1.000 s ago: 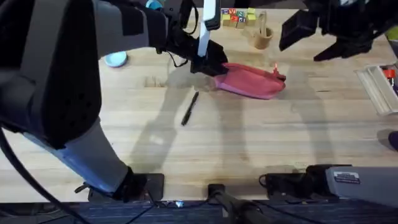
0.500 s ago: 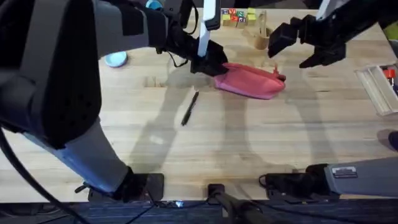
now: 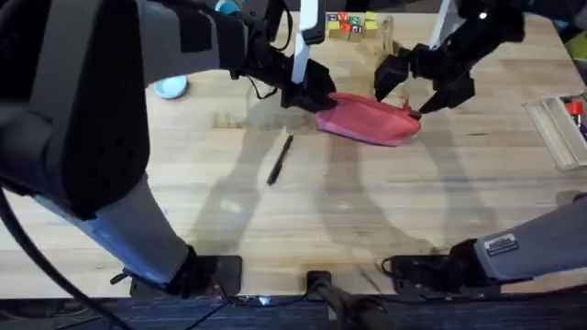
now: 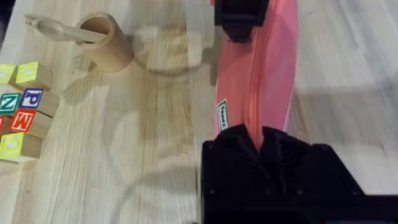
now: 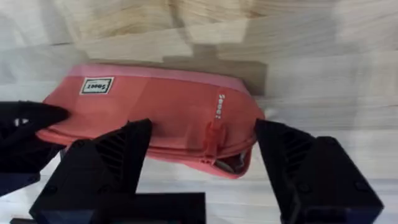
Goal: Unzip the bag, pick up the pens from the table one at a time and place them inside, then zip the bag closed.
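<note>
The salmon-pink bag point(image 3: 371, 119) is held up above the table point(image 3: 367, 202) behind the middle, its zipper shut. My left gripper point(image 3: 315, 99) is shut on the bag's left end; in the left wrist view the bag point(image 4: 258, 74) runs away from that gripper point(image 4: 261, 142). My right gripper point(image 3: 413, 89) hangs open just over the bag's right end. In the right wrist view its fingers point(image 5: 121, 158) straddle the bag point(image 5: 149, 112), with the pink pull tab point(image 5: 214, 134) between them. One slim black pen point(image 3: 280, 159) lies on the wood, in front of the bag's left end.
Letter blocks point(image 3: 348, 25) and a small wooden cup point(image 3: 387, 55) with a pale stick stand behind the bag. A pale blue object point(image 3: 171, 87) sits at the back left. A clear box point(image 3: 559, 128) lies at the right edge.
My right gripper has swung left and down from the back right until it is over the bag's right end. The left gripper, bag and pen have stayed put.
</note>
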### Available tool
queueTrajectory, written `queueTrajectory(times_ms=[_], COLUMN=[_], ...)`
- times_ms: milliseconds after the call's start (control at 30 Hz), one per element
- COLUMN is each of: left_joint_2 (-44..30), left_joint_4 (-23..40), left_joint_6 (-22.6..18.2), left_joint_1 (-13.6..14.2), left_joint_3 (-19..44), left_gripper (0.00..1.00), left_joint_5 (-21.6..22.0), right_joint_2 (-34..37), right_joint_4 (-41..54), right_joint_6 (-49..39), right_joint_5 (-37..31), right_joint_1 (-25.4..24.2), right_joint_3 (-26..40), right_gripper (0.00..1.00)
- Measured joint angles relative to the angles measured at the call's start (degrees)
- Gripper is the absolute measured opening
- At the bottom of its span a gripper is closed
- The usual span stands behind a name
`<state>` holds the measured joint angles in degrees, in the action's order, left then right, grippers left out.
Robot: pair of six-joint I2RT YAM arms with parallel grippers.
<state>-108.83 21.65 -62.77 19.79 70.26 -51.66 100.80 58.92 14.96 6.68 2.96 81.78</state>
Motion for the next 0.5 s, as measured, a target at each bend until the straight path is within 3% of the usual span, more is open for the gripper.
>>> queueTrajectory(times_ms=[133,200,500], left_joint_2=[-0.01,0.01,0.01], left_joint_4=[0.00,0.01,0.02], left_joint_6=[0.00,0.01,-0.01], left_joint_1=[0.00,0.00,0.00], left_joint_3=[0.00,0.00,0.00], left_gripper=[0.042,0.042,0.042], left_joint_5=[-0.01,-0.01,0.00], right_joint_2=[0.82,0.85,0.85], right_joint_4=[-0.34,-0.66,-0.83], right_joint_6=[1.11,1.41,2.05], right_joint_5=[0.00,-0.07,1.12], right_joint_1=[0.02,0.02,0.02], right_joint_3=[0.00,0.00,0.00], right_gripper=[0.988,0.934,0.461])
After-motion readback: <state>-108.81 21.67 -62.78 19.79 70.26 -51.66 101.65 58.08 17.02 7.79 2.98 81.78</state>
